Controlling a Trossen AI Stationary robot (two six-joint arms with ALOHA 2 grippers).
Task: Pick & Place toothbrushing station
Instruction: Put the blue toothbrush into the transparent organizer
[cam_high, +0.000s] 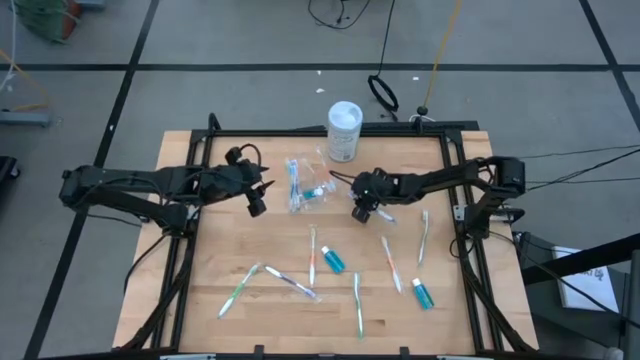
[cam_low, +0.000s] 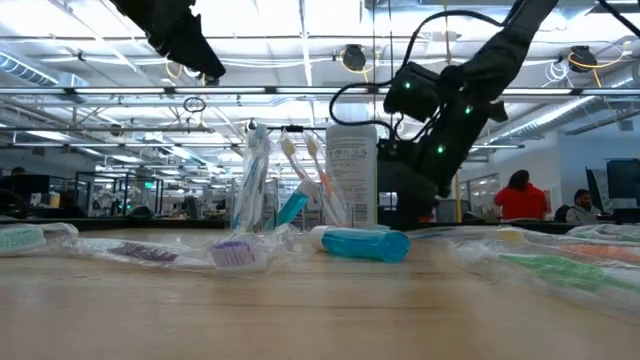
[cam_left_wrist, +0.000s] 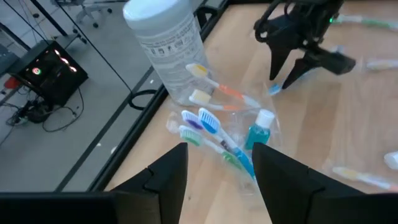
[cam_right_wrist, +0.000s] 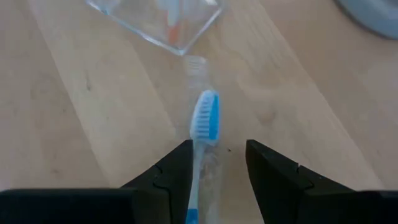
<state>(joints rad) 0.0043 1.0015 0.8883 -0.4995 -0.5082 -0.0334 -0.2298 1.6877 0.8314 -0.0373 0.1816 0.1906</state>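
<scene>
A small clear cup (cam_high: 305, 186) stands on the table's far middle part. It holds several pastel toothbrushes (cam_left_wrist: 208, 121) and a blue toothpaste tube (cam_left_wrist: 258, 132). My left gripper (cam_high: 256, 203) is open and empty. It hangs well above the table, left of the cup, and its fingers frame the cup in the left wrist view (cam_left_wrist: 217, 177). My right gripper (cam_high: 362, 212) is open, low over the table, right of the cup. Its fingers (cam_right_wrist: 180, 171) stand on either side of a wrapped blue toothbrush (cam_right_wrist: 204, 121) that lies flat on the wood.
A taller white cylindrical container (cam_high: 344, 130) stands behind the cup at the far edge. Several more toothbrushes (cam_high: 290, 284) and two blue toothpaste tubes (cam_high: 332, 262) (cam_high: 423, 293) lie scattered on the near half. People show in the room behind (cam_low: 518, 195).
</scene>
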